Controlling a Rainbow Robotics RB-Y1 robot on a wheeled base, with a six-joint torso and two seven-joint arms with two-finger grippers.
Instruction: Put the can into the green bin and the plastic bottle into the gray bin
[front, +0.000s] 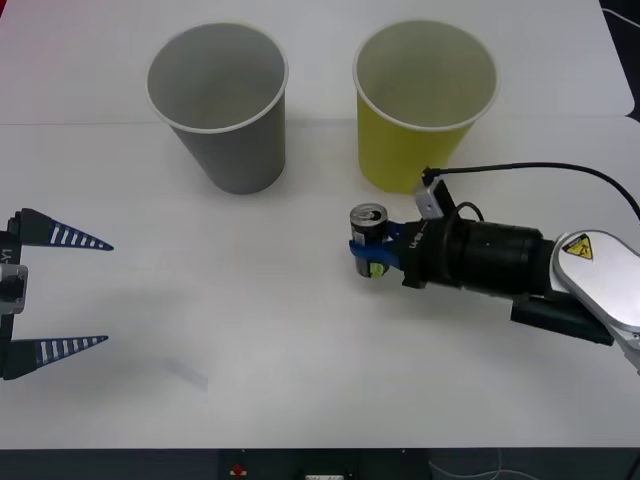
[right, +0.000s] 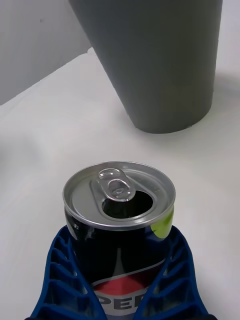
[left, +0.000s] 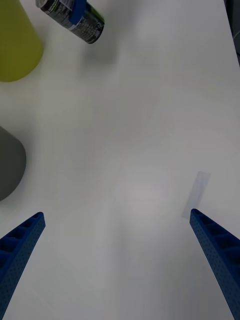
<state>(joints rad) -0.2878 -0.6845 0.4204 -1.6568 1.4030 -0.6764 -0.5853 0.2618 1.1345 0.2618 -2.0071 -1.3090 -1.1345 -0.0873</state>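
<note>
Right gripper (front: 372, 252) clamped on can (front: 367, 232), upright mid-table, just before green bin (front: 424, 103), already lifted. Left gripper (front: 62, 291) waits, jaws apart, at table's left edge.

The white table (front: 250, 330) carried the gray bin (front: 222, 105) and the green bin (front: 422, 100) near its far edge, and a tape strip (left: 196, 194) toward the near edge.

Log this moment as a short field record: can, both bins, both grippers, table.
can: upright, top open, held above the table before the green bin
green bin: upright, beside the gray bin
gray bin: upright, to the green bin's left
right gripper: shut on the can, blue fingers on both sides
left gripper: open, idle at the table's left edge
table: white, a small clear strip lying on it
</note>
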